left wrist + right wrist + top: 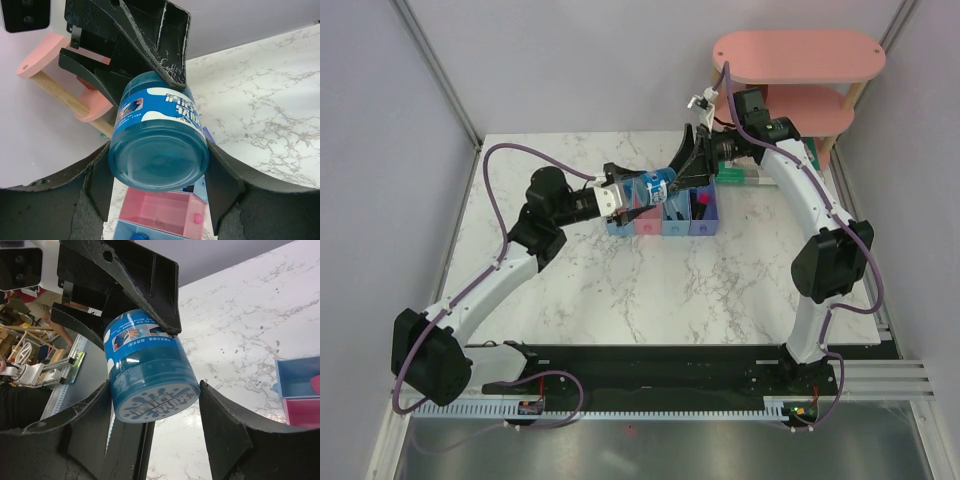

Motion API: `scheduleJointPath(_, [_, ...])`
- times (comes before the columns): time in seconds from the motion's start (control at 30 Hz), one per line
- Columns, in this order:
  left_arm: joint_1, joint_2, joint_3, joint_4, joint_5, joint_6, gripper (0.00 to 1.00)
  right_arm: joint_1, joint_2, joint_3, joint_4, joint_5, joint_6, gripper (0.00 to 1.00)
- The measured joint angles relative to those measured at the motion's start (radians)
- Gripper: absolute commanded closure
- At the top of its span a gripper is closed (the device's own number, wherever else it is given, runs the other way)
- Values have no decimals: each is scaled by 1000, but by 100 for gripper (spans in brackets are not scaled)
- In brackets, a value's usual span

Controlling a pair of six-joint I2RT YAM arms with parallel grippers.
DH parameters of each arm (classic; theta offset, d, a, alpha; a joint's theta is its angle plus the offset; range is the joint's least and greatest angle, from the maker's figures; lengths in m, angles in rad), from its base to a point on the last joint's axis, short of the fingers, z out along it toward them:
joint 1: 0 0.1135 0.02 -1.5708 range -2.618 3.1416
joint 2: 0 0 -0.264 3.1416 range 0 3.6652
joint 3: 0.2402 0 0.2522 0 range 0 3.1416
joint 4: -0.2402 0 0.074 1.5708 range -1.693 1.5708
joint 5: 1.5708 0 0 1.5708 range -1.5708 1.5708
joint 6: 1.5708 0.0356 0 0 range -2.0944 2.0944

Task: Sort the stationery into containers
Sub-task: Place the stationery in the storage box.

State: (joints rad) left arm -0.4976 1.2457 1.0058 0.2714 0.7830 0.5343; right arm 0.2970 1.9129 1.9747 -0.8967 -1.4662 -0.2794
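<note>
Top external: your left claw (pixel 645 192) and right claw (pixel 680 180) both clamp the round blue tub (pixel 657 185) over the bins (pixel 675 229), likely a handover.

A round, translucent blue tub (pixel 658 186) with a blue-and-white printed label hangs in the air, tipped onto its side, above a row of four joined small bins (pixel 648 229): light blue, pink, light blue, purple-blue. The bins stand open-topped; small items lie inside some.

top view looking down, wrist views close, sharing blue tub (pixel 157 150)
</note>
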Motion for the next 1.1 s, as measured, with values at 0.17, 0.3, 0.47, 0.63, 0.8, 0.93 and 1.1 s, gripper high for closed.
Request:
scheduleJointPath(0.17, [-15,18,-26,55,-51,41,98,-10,-14,-23,45,19,1,66])
scheduleJointPath(0.3, [-15,48,-29,79,-52,79,98,-17,-39,-58,94,60,10,76])
scheduleJointPath(0.47, [-15,82,-15,95,-59,118,98,-26,-59,-74,136,102,19,84])
scheduleJointPath(0.63, [-19,112,11,80,-78,160,98,-33,-66,-80,170,132,26,91])
scheduleJointPath(0.8, [-29,124,27,52,-104,198,98,-38,-73,-98,200,140,33,88])
scheduleJointPath(0.93, [-38,125,37,34,-124,209,98,-40,-77,-103,217,140,47,61])
scheduleJointPath(1.1, [-49,120,39,34,-151,212,98,-42,-77,-103,237,138,66,24])
